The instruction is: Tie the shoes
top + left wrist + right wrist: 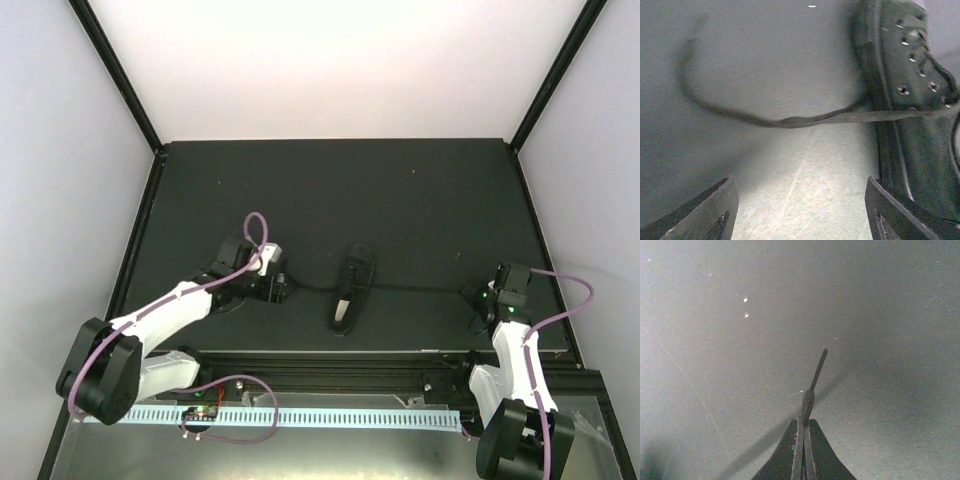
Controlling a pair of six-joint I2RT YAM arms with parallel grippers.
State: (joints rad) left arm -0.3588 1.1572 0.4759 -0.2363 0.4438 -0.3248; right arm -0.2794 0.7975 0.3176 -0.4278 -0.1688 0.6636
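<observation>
Two-arm scene seen from above and from each wrist. A small black low shoe point(351, 284) with metal eyelets lies on the dark matte table point(400, 190), between the two claws. It is just beside the left claw point(281, 288) and well apart from the right claw point(476, 296).

Left wrist view: the left claw point(800, 212) is spread wide, and its fingers point(715, 212) hold nothing. One thin black lace strand point(790, 121) lies slack on the table ahead of the fingertips, curving away from the shoe point(910, 100), whose side sits next to the claw's right-hand finger.

Right wrist view: the right claw point(803, 425) is pressed together, pinching the other lace strand point(816, 371), whose stiff tip pokes out beyond the fingertips. From above, this strand point(420, 290) runs in a nearly straight line from the shoe to the right claw.
</observation>
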